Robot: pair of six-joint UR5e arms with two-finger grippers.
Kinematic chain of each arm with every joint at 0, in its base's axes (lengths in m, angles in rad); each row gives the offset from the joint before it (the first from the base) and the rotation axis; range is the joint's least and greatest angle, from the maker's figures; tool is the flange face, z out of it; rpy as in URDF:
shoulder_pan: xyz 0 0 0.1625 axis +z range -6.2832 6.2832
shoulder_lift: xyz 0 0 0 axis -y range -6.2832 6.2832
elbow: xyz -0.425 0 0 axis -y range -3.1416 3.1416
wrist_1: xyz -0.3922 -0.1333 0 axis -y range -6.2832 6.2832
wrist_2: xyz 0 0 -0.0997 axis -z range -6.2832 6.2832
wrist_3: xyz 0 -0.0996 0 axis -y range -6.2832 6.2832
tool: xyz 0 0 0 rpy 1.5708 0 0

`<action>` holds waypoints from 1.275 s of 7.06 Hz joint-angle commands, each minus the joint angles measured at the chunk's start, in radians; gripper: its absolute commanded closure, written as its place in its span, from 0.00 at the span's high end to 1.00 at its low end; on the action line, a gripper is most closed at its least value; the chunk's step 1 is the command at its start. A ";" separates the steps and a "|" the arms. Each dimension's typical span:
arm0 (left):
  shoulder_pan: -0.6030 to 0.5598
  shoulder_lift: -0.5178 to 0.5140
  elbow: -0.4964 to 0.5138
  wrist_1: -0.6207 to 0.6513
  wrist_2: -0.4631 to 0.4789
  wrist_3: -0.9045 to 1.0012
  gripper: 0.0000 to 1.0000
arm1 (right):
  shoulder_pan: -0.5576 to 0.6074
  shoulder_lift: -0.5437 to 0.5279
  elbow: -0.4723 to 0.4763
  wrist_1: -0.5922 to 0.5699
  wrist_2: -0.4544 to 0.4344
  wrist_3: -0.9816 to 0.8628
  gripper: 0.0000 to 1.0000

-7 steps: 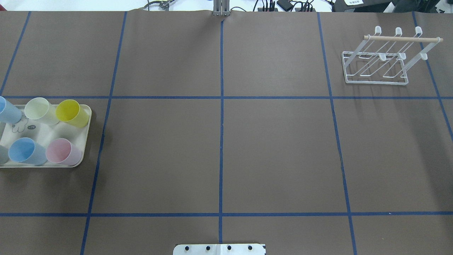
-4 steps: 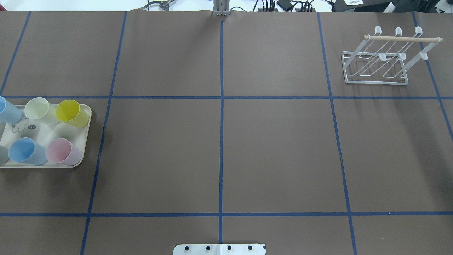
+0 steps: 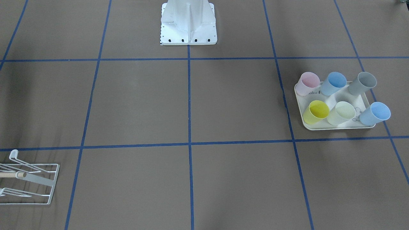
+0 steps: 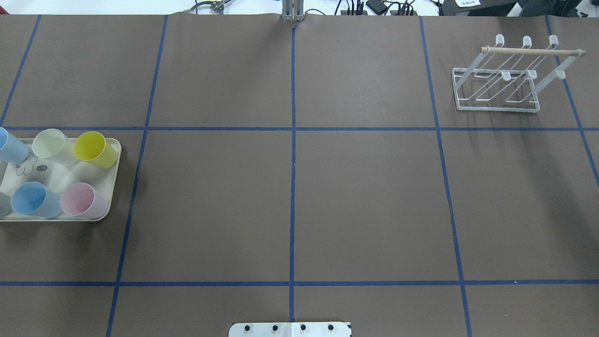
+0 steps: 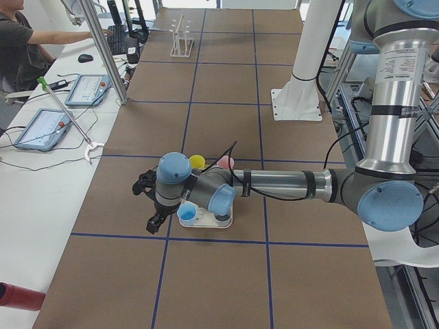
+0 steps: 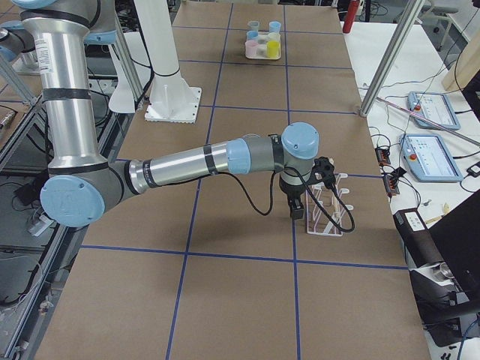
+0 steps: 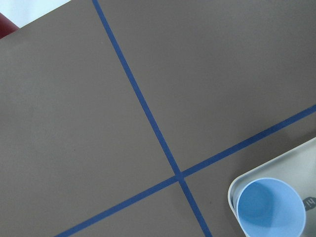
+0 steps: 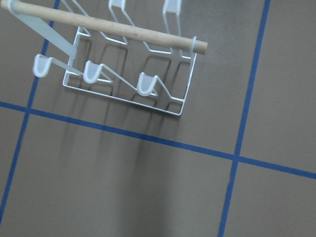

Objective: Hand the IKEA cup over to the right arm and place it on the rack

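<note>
Nothing on the tabletop (image 4: 365,196) has shifted; left fingers (image 5: 153,223) hang by the tray (image 4: 61,175), right fingers (image 6: 297,212) by the rack (image 4: 529,51), both pairs wide open.

— What do you see at the left edge?
— Your cream rectangular tray (image 4: 56,177), carrying a yellow plastic cup (image 4: 95,149), a pink plastic cup (image 4: 83,200) and others, open ends up.
— And far right?
— Your white wire rack (image 4: 498,89), its light wooden dowel (image 4: 531,51) across the top, well apart from the tray.
</note>
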 commanded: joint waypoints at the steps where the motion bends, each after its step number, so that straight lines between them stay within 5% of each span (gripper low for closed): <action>1: 0.097 0.003 0.057 -0.077 -0.060 -0.192 0.99 | -0.012 0.003 0.000 0.062 0.046 0.002 1.00; 3: 0.201 0.043 0.060 -0.212 -0.053 -0.369 0.99 | -0.030 0.033 0.004 0.063 0.047 0.103 1.00; 6: 0.222 0.043 0.118 -0.261 -0.051 -0.372 0.97 | -0.038 0.047 0.007 0.071 0.046 0.133 1.00; 9: 0.222 0.030 0.186 -0.313 -0.051 -0.373 0.74 | -0.038 0.055 0.016 0.070 0.047 0.134 1.00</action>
